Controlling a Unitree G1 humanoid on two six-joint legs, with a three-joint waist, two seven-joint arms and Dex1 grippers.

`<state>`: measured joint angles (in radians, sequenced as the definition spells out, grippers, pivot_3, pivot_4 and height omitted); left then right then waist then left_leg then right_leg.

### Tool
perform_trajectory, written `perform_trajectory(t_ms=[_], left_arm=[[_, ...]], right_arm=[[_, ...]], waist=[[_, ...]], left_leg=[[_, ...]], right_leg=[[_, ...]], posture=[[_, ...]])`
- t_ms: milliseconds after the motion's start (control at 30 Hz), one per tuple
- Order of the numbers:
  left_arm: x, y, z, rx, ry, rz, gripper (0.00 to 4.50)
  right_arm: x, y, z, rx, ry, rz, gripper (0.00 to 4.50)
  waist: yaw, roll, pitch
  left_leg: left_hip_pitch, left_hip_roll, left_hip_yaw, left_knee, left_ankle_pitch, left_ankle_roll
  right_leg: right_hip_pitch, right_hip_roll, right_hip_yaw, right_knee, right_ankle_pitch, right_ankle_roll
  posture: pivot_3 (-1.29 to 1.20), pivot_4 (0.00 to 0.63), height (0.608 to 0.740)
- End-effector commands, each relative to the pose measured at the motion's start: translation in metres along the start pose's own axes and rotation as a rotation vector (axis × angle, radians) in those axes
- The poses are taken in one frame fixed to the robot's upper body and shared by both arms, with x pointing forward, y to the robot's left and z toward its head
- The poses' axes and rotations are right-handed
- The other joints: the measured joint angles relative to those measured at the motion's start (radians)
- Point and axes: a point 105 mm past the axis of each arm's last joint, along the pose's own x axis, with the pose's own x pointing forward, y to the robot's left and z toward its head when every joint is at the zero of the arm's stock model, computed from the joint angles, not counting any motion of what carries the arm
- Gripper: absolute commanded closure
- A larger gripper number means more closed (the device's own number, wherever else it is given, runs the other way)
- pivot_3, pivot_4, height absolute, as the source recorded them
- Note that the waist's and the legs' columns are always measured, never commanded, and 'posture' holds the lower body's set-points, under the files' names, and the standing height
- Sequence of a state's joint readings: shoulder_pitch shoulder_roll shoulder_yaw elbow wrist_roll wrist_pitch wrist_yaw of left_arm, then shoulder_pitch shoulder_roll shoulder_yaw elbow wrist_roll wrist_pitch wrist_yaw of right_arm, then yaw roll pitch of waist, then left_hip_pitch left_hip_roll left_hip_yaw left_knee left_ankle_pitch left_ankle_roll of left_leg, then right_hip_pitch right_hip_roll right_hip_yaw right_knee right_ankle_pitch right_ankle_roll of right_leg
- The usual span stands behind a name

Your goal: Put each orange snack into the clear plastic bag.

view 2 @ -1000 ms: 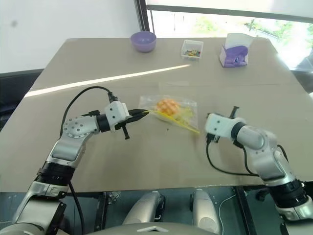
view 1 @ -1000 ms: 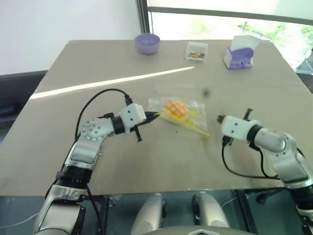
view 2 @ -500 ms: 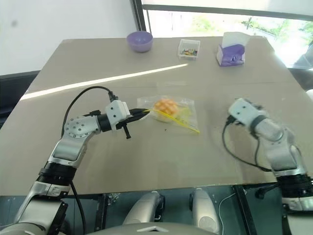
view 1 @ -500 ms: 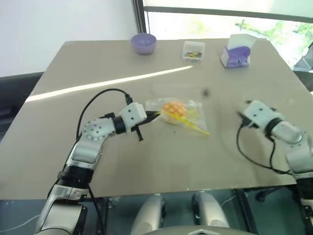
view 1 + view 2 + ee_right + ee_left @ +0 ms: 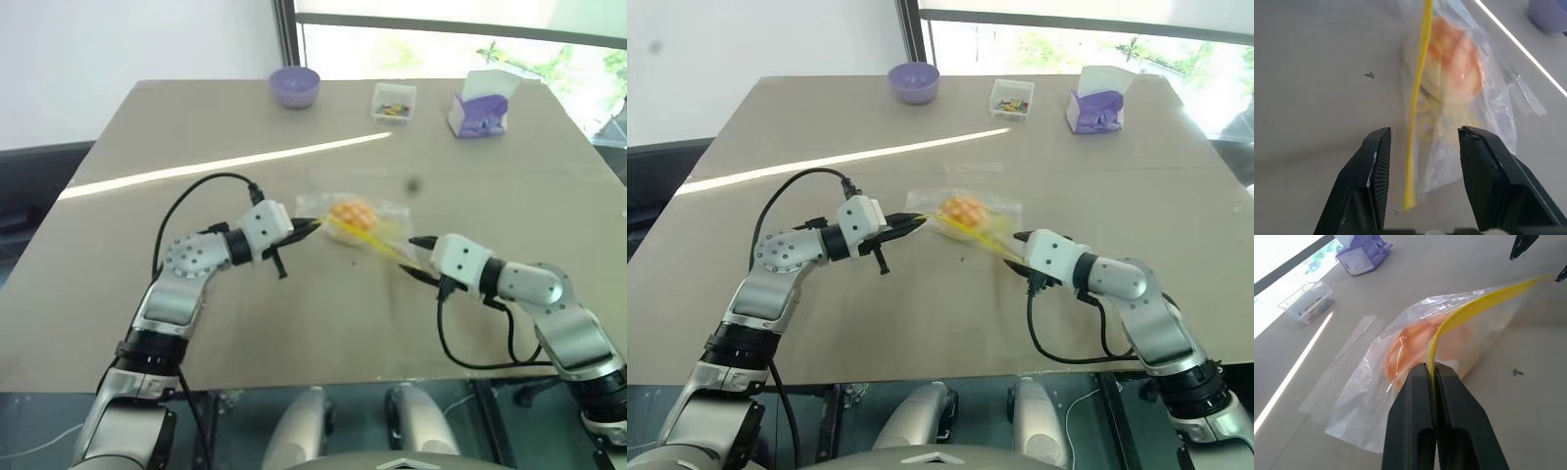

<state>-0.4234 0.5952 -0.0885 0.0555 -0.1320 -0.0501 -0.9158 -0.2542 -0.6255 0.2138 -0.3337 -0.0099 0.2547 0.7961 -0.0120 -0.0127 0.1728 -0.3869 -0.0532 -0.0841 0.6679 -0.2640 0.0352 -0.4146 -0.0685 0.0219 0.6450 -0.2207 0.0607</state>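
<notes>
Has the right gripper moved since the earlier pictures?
Yes. The right gripper, jaws open, has swung left toward the clear plastic bag, its fingers now straddling the bag's yellow strip; the bag stayed put.

We count one orange snack (image 5: 963, 210), and it sits inside the one clear plastic bag (image 5: 994, 221) on the one table (image 5: 921, 313). That bag has one yellow strip (image 5: 1484, 303) along its mouth. Two grippers are over the table: the left gripper (image 5: 1432, 374), its fingers pressed together on the strip, and the right gripper (image 5: 1422, 139), its two fingers standing apart on either side of the strip's other end. At the far edge of the table we count three more things: one purple bowl (image 5: 914, 81), one small clear box (image 5: 1011, 98) of colourful bits, and one white-and-purple carton (image 5: 1097, 100)
</notes>
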Motion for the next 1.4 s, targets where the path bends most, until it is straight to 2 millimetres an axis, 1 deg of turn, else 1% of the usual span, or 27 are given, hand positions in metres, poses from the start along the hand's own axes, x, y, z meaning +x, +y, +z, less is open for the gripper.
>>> perform_trajectory(t_ms=[33, 67, 133, 300, 333, 367, 400, 467, 500, 667, 733, 767, 833, 867, 900, 967, 1033, 1067, 1133, 1200, 1233, 1300, 1333, 1400], left_arm=[[-0.002, 0.008, 0.018, 0.029, -0.055, 0.032, 4.5], [-0.002, 0.008, 0.019, 0.029, -0.056, 0.033, 4.5], [-0.002, 0.008, 0.019, 0.027, -0.057, 0.034, 4.5], [-0.002, 0.008, 0.02, 0.026, -0.056, 0.033, 4.5], [-0.002, 0.008, 0.02, 0.026, -0.056, 0.033, 4.5], [-0.002, 0.008, 0.02, 0.026, -0.055, 0.034, 4.5], [-0.003, 0.008, 0.02, 0.027, -0.055, 0.034, 4.5], [-0.003, 0.008, 0.02, 0.027, -0.055, 0.036, 4.5], [-0.003, 0.008, 0.02, 0.027, -0.055, 0.037, 4.5], [-0.004, 0.008, 0.021, 0.021, -0.062, 0.04, 4.5], [-0.004, 0.01, 0.023, 0.013, -0.071, 0.043, 4.5], [-0.004, 0.013, 0.025, 0.002, -0.077, 0.054, 4.5], [-0.001, 0.026, 0.029, -0.007, -0.089, 0.089, 4.5], [0.003, 0.043, 0.036, 0.021, -0.107, 0.157, 4.5], [0.005, 0.055, 0.041, 0.042, -0.12, 0.204, 4.5], [0.011, 0.086, 0.054, 0.048, -0.156, 0.315, 4.5], [0.017, 0.115, 0.069, 0.027, -0.195, 0.38, 4.5], [0.019, 0.125, 0.075, 0.026, -0.208, 0.395, 4.5], [0.023, 0.136, 0.08, 0.019, -0.218, 0.403, 4.5], [0.029, 0.143, 0.08, 0.019, -0.21, 0.4, 4.5], [0.032, 0.145, 0.08, 0.022, -0.206, 0.397, 4.5], [0.044, 0.15, 0.079, 0.046, -0.185, 0.405, 4.5], [0.048, 0.151, 0.08, 0.055, -0.186, 0.412, 4.5], [0.052, 0.15, 0.084, 0.052, -0.221, 0.409, 4.5]], right_arm=[[0.007, 0.004, 0.005, -0.042, -0.015, 0.015, 2.18], [0.009, 0.006, 0.004, -0.044, -0.009, 0.016, 2.18], [0.015, 0.002, -0.004, -0.036, 0.018, -0.034, 2.18], [0.022, -0.021, -0.018, -0.054, 0.07, -0.169, 2.18], [0.022, -0.024, -0.02, -0.059, 0.077, -0.183, 2.73], [0.022, -0.026, -0.022, -0.071, 0.088, -0.189, 3.02], [0.022, -0.026, -0.024, -0.081, 0.094, -0.192, 3.4], [0.022, -0.027, -0.023, -0.084, 0.087, -0.195, 4.41], [0.021, -0.029, -0.022, -0.084, 0.082, -0.203, 4.49], [0.02, -0.037, -0.017, -0.078, 0.067, -0.242, 4.49], [0.017, -0.043, -0.016, -0.1, 0.075, -0.262, 4.49], [0.015, -0.051, -0.015, -0.118, 0.079, -0.288, 4.49], [0.01, -0.075, -0.008, -0.177, 0.081, -0.371, 4.49], [0.006, -0.095, -0.001, -0.216, 0.073, -0.436, 4.49], [0.004, -0.107, 0.005, -0.241, 0.066, -0.478, 4.49], [-0.001, -0.133, 0.019, -0.29, 0.043, -0.564, 4.49], [-0.01, -0.164, 0.041, -0.346, 0.004, -0.675, 4.49], [-0.014, -0.175, 0.05, -0.368, -0.01, -0.714, 4.49], [-0.017, -0.189, 0.057, -0.385, -0.019, -0.749, 4.49], [-0.017, -0.2, 0.057, -0.387, -0.011, -0.765, 4.49], [-0.016, -0.203, 0.056, -0.39, -0.009, -0.77, 4.49], [-0.017, -0.215, 0.048, -0.406, 0.024, -0.814, 4.49], [-0.017, -0.218, 0.046, -0.4, 0.024, -0.82, 4.49], [-0.018, -0.216, 0.044, -0.406, 0.019, -0.803, 4.49]], waist=[[0.0, 0.0, 0.0], [0.0, 0.0, 0.0], [0.0, 0.0, 0.0], [0.0, 0.0, 0.0], [0.0, 0.0, 0.0], [0.0, 0.0, 0.0], [0.0, 0.0, 0.0], [0.0, 0.0, 0.0], [0.0, 0.0, 0.0], [0.0, 0.0, 0.0], [0.0, 0.0, 0.0], [-0.001, 0.0, 0.0], [-0.002, 0.0, 0.0], [0.0, 0.0, 0.001], [0.001, 0.0, 0.001], [0.004, -0.001, 0.001], [0.002, -0.001, 0.001], [0.0, -0.001, 0.001], [-0.003, -0.001, 0.0], [-0.008, -0.001, 0.0], [-0.009, -0.001, 0.0], [-0.01, -0.001, 0.0], [-0.017, -0.001, 0.0], [-0.021, -0.002, 0.001]], left_leg=[[0.0, 0.0, 0.0, 0.0, 0.0, 0.0], [0.0, 0.0, 0.0, 0.0, 0.0, 0.0], [0.0, 0.0, 0.0, 0.0, 0.0, 0.0], [0.0, 0.0, 0.0, 0.0, 0.002, -0.004], [0.0, 0.0, 0.0, 0.0, 0.002, -0.004], [0.0, 0.0, 0.0, 0.0, 0.002, -0.004], [0.0, 0.0, 0.0, 0.0, 0.002, -0.004], [0.0, 0.0, 0.0, -0.001, 0.002, -0.004], [0.0, -0.001, 0.0, 0.0, 0.002, -0.004], [0.0, -0.001, 0.0, 0.0, 0.002, -0.003], [0.0, -0.001, 0.0, 0.0, 0.002, -0.003], [0.0, -0.001, 0.0, 0.0, 0.002, -0.003], [0.0, -0.001, 0.0, 0.0, 0.002, -0.003], [0.0, -0.001, 0.0, 0.0, 0.002, -0.003], [0.0, -0.002, 0.0, 0.0, 0.002, -0.003], [0.0, -0.002, -0.001, 0.001, 0.003, -0.004], [-0.001, -0.003, -0.002, 0.001, 0.003, -0.005], [-0.001, -0.003, -0.003, 0.001, 0.003, -0.006], [-0.004, -0.004, -0.002, 0.001, 0.004, -0.006], [-0.007, -0.004, -0.001, 0.0, 0.004, -0.006], [-0.01, -0.004, -0.001, -0.001, 0.004, -0.006], [-0.012, -0.005, 0.0, -0.001, 0.004, -0.006], [-0.015, -0.005, 0.001, -0.001, 0.004, -0.006], [-0.031, -0.009, 0.0, 0.003, 0.005, -0.007]], right_leg=[[0.0, 0.0, 0.0, 0.0, 0.0, 0.0], [0.0, 0.0, 0.0, 0.0, 0.0, 0.0], [0.0, 0.0, 0.0, 0.0, 0.0, 0.0], [0.0, 0.0, 0.0, 0.0, 0.0, 0.0], [0.0, 0.0, 0.0, 0.0, 0.0, 0.0], [0.0, 0.0, 0.0, 0.0, 0.0, 0.0], [0.0, 0.0, 0.0, 0.0, 0.0, 0.0], [0.0, 0.0, 0.0, 0.0, 0.0, 0.0], [0.0, 0.0, 0.0, 0.0, 0.0, 0.0], [0.0, 0.0, 0.0, 0.0, 0.0, 0.0], [0.0, 0.0, 0.0, 0.0, 0.0, 0.0], [0.0, 0.0, 0.0, 0.0, 0.0, 0.0], [0.0, 0.0, 0.001, 0.0, 0.0, 0.0], [0.0, 0.0, 0.0, 0.001, 0.0, 0.0], [-0.001, 0.0, 0.0, 0.002, 0.0, 0.0], [0.0, 0.0, -0.002, 0.002, 0.0, 0.0], [0.0, 0.0, -0.002, 0.002, 0.0, 0.0], [0.0, 0.0, -0.003, 0.002, 0.0, 0.0], [-0.003, -0.001, -0.002, 0.001, 0.0, 0.0], [-0.007, -0.001, -0.001, 0.0, 0.0, 0.0], [-0.01, -0.001, 0.0, -0.001, 0.0, 0.0], [-0.012, -0.001, 0.0, -0.001, 0.0, 0.0], [-0.016, -0.002, 0.001, 0.0, 0.0, 0.0], [-0.031, -0.004, 0.0, 0.006, 0.001, 0.001]], posture=[[0.0, 0.15, 0.74], [0.0, 0.15, 0.74], [0.0, 0.15, 0.74], [0.0, 0.15, 0.74], [0.0, 0.15, 0.74], [0.0, 0.15, 0.74], [0.0, 0.15, 0.74], [0.0, 0.15, 0.74], [0.0, 0.15, 0.74], [0.0, 0.15, 0.74], [0.0, 0.15, 0.74], [0.0, 0.15, 0.74], [0.0, 0.15, 0.74], [0.0, 0.15, 0.74], [0.0, 0.15, 0.74], [0.0, 0.15, 0.74], [0.0, 0.15, 0.74], [0.0, 0.15, 0.74], [0.0, 0.15, 0.74], [0.0, 0.15, 0.74], [0.0, 0.15, 0.74], [0.0, 0.15, 0.74], [0.0, 0.15, 0.74], [0.0, 0.15, 0.74]])
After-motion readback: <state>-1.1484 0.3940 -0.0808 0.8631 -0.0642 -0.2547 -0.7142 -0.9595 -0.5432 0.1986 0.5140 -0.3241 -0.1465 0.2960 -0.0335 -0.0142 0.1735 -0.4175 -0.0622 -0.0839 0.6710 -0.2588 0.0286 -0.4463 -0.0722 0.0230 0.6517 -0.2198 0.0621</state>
